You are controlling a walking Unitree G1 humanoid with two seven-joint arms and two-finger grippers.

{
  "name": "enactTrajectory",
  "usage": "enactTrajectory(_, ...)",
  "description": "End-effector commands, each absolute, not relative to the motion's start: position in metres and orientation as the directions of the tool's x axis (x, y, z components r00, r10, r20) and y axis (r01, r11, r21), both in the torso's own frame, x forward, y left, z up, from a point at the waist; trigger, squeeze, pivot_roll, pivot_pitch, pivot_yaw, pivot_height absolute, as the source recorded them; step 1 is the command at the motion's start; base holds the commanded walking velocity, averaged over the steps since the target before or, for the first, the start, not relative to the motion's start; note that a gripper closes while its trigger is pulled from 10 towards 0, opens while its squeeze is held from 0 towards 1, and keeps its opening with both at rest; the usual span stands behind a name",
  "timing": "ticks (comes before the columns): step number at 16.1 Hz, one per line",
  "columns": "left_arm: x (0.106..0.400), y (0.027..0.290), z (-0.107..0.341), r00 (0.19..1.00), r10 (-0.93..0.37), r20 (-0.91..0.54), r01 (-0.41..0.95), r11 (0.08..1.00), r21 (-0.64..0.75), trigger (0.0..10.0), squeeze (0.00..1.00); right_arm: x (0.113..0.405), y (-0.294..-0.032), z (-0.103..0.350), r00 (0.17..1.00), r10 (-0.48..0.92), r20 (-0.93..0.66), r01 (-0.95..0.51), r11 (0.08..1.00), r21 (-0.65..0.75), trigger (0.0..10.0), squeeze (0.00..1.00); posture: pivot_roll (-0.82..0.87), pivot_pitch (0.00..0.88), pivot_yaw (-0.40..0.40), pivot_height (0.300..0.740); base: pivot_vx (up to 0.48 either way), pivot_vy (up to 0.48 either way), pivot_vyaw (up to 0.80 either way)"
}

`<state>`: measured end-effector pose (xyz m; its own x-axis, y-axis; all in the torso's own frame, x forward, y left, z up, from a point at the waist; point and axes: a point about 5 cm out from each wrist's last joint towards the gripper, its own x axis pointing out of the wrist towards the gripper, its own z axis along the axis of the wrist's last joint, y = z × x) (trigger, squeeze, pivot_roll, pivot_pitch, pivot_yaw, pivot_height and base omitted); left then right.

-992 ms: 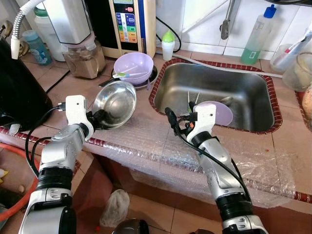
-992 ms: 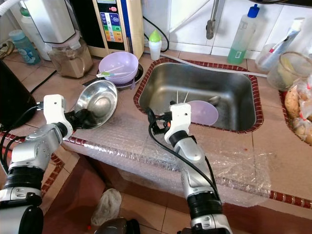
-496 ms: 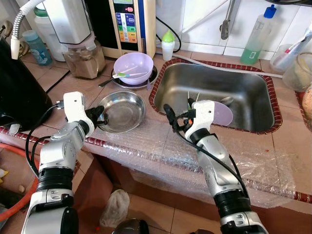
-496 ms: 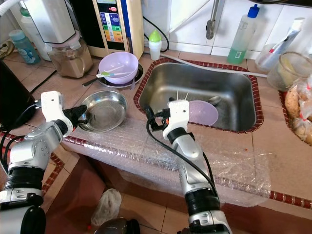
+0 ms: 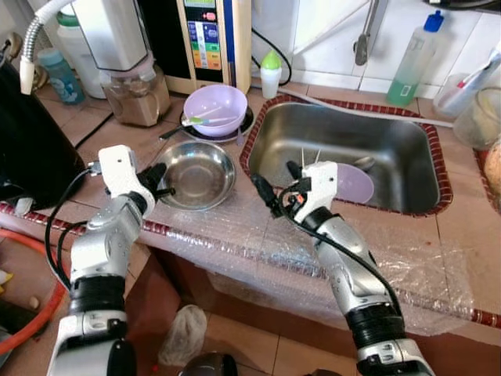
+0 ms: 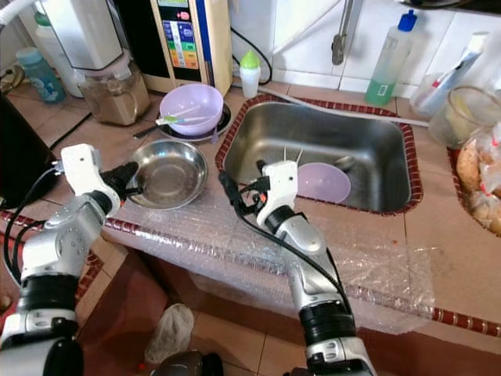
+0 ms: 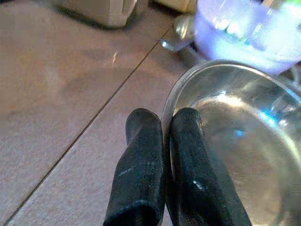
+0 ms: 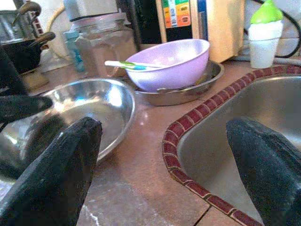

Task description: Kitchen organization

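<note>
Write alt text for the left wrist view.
The left gripper pinches the rim of a steel bowl that sits on the brown tiled counter, one black finger inside the rim and one outside. A lilac plastic bowl stands just beyond it.

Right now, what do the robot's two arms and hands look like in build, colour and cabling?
Both arms are jointed silver tubes with black collars at the elbows. Each wrist carries a white boxy block, and loose black cables loop from it along the forearm. The left hand and the right hand each have two long, matte black fingers with rounded tips. No markings are legible.
</note>
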<state>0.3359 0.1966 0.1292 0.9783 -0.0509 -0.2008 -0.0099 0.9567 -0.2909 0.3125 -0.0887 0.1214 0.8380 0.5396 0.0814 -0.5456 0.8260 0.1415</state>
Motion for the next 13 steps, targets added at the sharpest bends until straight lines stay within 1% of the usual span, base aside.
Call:
enactTrajectory(1,0.334,0.2,0.136,0.988,-0.027,-0.15,-0.017,0.957,-0.29,0.0,0.0,0.314,-0.085,0.129,0.82,0.564,0.098,-0.572,0.806,0.152,10.0,0.0,0.03,0.004,0.047,0.74,0.0,0.0,0.0)
enactTrajectory(4,0.334,0.191,0.142,0.993,-0.069,-0.092,0.036,0.948,-0.316,0.0,0.0,0.314,-0.076,0.126,0.811,0.579,0.085,-0.584,0.792,0.178,10.0,0.0,0.03,0.0,0.042,0.74,0.0,0.0,0.0)
enactTrajectory(6,0.334,0.182,0.144,0.992,-0.104,-0.066,0.076,0.94,-0.332,0.0,0.0,0.317,-0.065,0.118,0.816,0.577,0.042,-0.572,0.795,0.199,10.0,0.0,0.03,0.0,0.043,0.74,0.0,0.0,0.0)
enactTrajectory(8,0.335,0.175,0.149,0.99,-0.139,-0.027,0.121,0.931,-0.345,0.0,0.0,0.321,-0.055,0.115,0.821,0.571,0.017,-0.556,0.792,0.251,10.0,0.0,0.03,0.0,0.044,0.74,0.0,0.0,0.0)
enactTrajectory(13,0.333,0.168,0.153,0.982,-0.189,0.019,0.183,0.91,-0.373,0.0,0.0,0.328,-0.043,0.108,0.833,0.551,-0.04,-0.509,0.794,0.332,10.0,0.0,0.03,0.0,0.041,0.74,0.0,0.0,0.0)
